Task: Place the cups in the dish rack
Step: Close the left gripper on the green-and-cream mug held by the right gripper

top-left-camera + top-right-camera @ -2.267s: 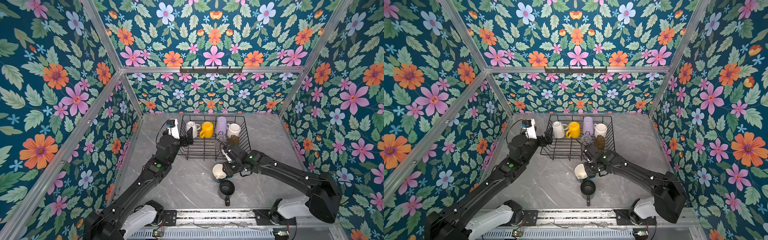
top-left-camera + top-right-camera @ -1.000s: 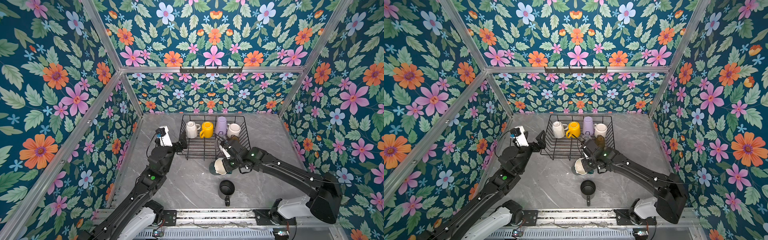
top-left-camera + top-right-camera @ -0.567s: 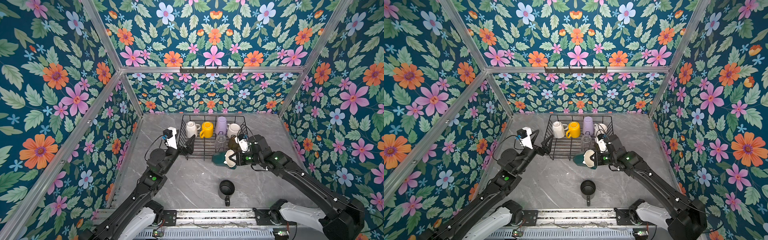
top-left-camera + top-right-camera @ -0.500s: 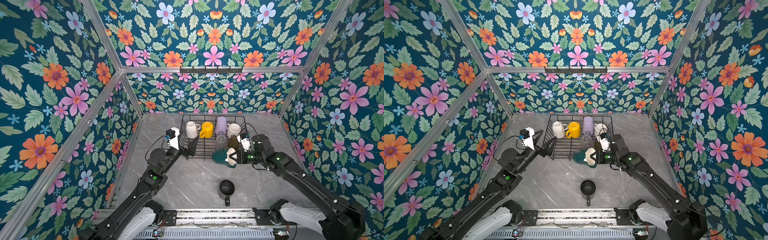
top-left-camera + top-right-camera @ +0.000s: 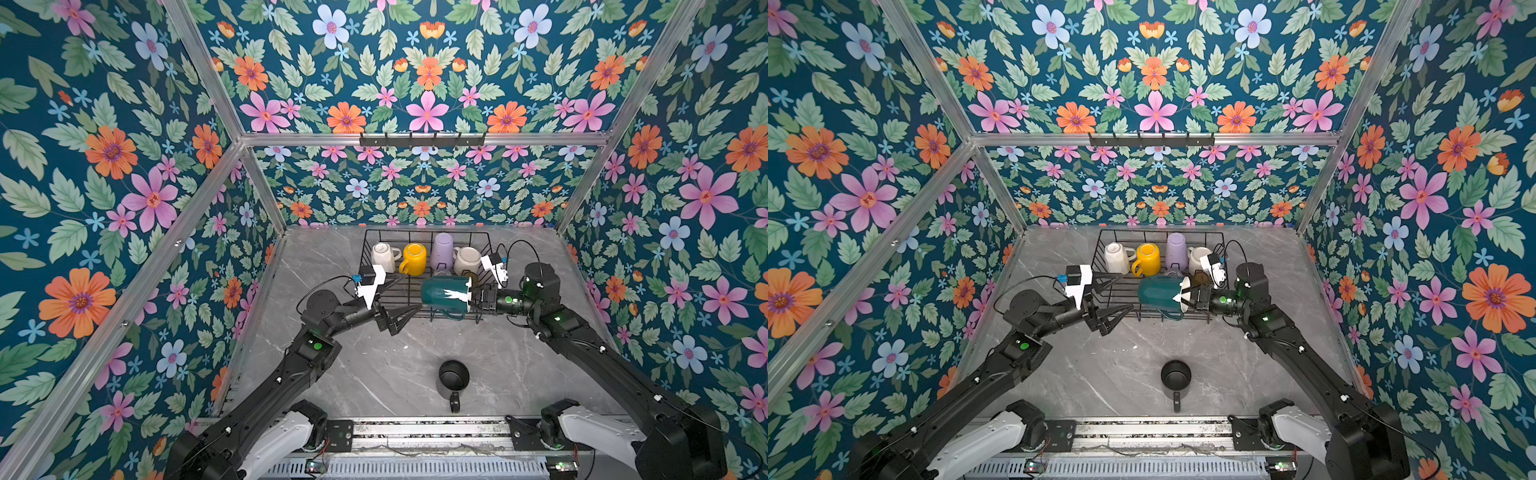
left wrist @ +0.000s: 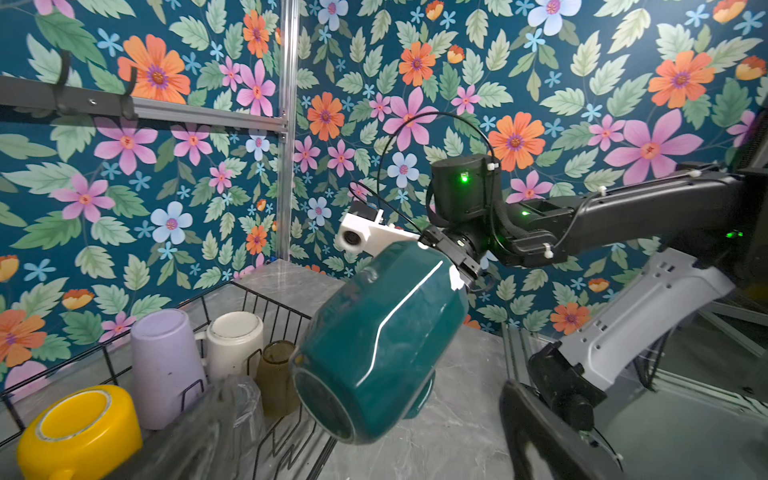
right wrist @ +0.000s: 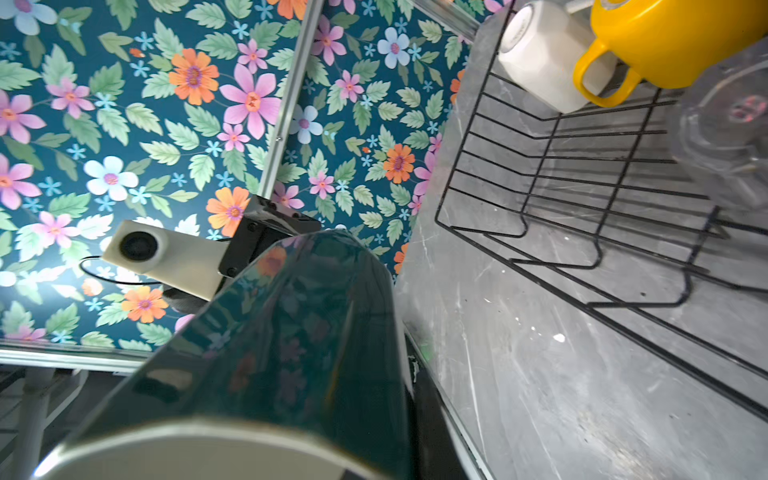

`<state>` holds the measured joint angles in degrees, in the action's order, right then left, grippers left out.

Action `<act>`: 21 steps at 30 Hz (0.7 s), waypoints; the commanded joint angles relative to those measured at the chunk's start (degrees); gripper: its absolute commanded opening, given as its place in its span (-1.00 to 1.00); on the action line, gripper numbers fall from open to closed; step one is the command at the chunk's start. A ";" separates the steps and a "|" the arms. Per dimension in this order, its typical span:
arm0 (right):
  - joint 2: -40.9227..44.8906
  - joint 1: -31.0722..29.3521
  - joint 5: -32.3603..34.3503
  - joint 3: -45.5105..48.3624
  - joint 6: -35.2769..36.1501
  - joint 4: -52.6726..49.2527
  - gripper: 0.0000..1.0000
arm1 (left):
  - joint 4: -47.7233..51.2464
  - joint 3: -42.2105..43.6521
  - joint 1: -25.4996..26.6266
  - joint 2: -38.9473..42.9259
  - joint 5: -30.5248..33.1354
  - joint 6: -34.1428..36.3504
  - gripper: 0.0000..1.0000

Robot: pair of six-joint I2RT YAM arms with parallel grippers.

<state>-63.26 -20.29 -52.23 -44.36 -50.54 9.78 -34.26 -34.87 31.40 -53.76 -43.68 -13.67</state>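
Fingers [image 6: 464,266] of the right gripper [image 5: 473,297] clench the dark green mug's [image 5: 444,293] rim, apparently tipping it for upside-down stowing in the dish rack [image 5: 399,230]; the left gripper [image 5: 405,301] gapes empty.

Readable text: none in any view.
dark green mug [image 6: 382,345]: plain glazed wall, no lettering can be read.
dish rack [image 5: 367,250]: bare black wire, no label can be read.
right arm's wrist camera [image 6: 353,237]: white housing, no marking can be read.
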 commanded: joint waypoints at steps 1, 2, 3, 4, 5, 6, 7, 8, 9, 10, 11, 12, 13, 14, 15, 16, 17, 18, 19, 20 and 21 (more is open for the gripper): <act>-0.19 -0.26 -6.31 -0.25 -2.63 11.27 -1.00 | -2.55 -0.37 -0.09 -0.32 -2.94 -0.73 0.99; -0.19 -0.49 -7.33 -0.50 -2.39 11.68 -1.00 | -2.84 -0.35 -0.07 -0.46 -3.27 -0.83 0.99; 0.03 -0.89 -7.92 -0.76 -1.92 11.37 -1.00 | -3.21 -0.30 -0.07 -0.62 -3.86 -1.02 0.99; 0.13 -1.24 -8.22 -1.02 -1.27 10.97 -1.00 | -3.61 -0.39 -0.05 -0.80 -4.54 -1.24 0.99; 0.32 -1.71 -8.41 -1.31 -0.53 10.29 -1.00 | -4.06 -0.46 -0.05 -1.01 -5.23 -1.50 0.99; 0.50 -2.23 -8.49 -1.55 0.19 9.66 -1.00 | -4.26 -0.53 -0.07 -1.24 -5.56 -1.72 0.99; 0.51 -2.74 -8.49 -1.77 0.70 9.24 -1.00 | -4.36 -0.63 -0.05 -1.35 -5.78 -1.92 0.99; 0.53 -3.17 -8.59 -2.00 1.09 9.00 -1.00 | -4.58 -0.72 -0.10 -1.52 -6.25 -2.03 0.99; 0.44 -3.58 -8.58 -2.19 1.44 8.80 -1.00 | -4.73 -0.81 -0.03 -1.68 -6.55 -2.06 0.99; 0.39 -3.90 -8.59 -2.29 1.71 8.64 -1.00 | -4.96 -0.83 -0.02 -1.77 -7.03 -2.21 0.99; 0.22 -4.20 -8.55 -2.46 1.85 8.51 -1.00 | -5.41 -0.89 -0.02 -1.89 -7.64 -2.49 0.99; 0.01 -4.52 -8.68 -2.57 1.97 8.56 -1.00 | -5.84 -0.90 -0.03 -2.09 -8.38 -2.73 0.99; -0.17 -4.81 -8.67 -2.62 2.10 8.55 -1.00 | -5.99 -0.98 -0.03 -2.19 -8.62 -2.88 0.99; -0.42 -5.19 -8.76 -2.83 2.24 8.67 -1.00 | -6.09 -0.99 -0.07 -2.29 -8.88 -3.05 0.99; -0.63 -5.50 -8.85 -3.01 2.37 8.68 -1.00 | -6.08 -1.07 -0.02 -2.38 -9.03 -3.13 0.99; -0.75 -5.87 -8.90 -3.18 2.51 8.79 -1.00 | -6.08 -1.07 -0.09 -2.33 -9.21 -3.12 0.99; -0.96 -6.24 -8.86 -3.40 2.71 8.85 -1.00 | -6.27 -1.07 -0.05 -2.46 -9.67 -3.31 0.99; -1.19 -6.62 -8.87 -3.62 2.85 8.78 -1.00 | -6.46 -1.07 -0.06 -2.58 -10.09 -3.54 0.99; -1.40 -6.80 -8.80 -3.79 2.91 8.86 -1.00 | -6.71 -0.99 -0.02 -2.66 -10.48 -3.69 0.99; -1.57 -6.94 -8.77 -3.97 2.91 8.85 -1.00 | -7.21 -0.99 -0.09 -2.79 -10.92 -4.09 0.99; -1.89 -7.09 -8.66 -4.11 2.91 9.02 -1.00 | -7.60 -0.90 -0.03 -2.87 -11.36 -4.31 0.99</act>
<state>-64.90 -26.94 -59.44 -47.66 -48.58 14.37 -39.07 -35.70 31.44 -56.38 -53.71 -16.88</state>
